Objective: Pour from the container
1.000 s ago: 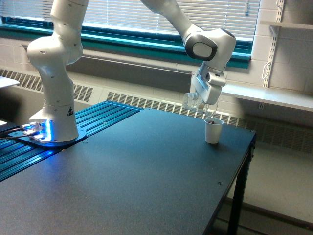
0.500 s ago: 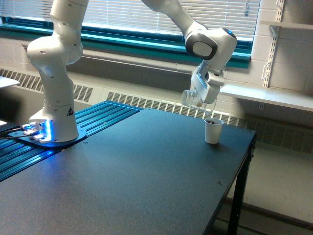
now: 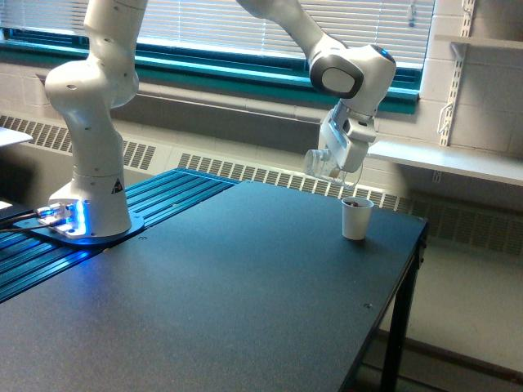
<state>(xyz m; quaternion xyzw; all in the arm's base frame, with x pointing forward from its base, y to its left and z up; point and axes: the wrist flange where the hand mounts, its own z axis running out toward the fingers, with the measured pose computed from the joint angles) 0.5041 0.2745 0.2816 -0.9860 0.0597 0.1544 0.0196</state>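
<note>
My gripper (image 3: 333, 166) is shut on the container (image 3: 320, 164), a small clear cup that hangs tilted on its side in the air. It looks see-through with no dark contents that I can make out. Below it and slightly toward the exterior view's right, a white paper cup (image 3: 355, 218) stands upright on the black table (image 3: 229, 286), with something dark visible at its rim. The container's mouth sits a short way above and to the left of the white cup, apart from it.
The arm's white base (image 3: 90, 188) stands at the exterior view's left on blue rails. The table's right edge (image 3: 413, 261) runs close to the white cup. A window sill, radiator grille and wall shelf (image 3: 449, 159) lie behind.
The gripper with the clear container has lifted a little away from the white cup over the last second and has held nearly still since half a second ago.
</note>
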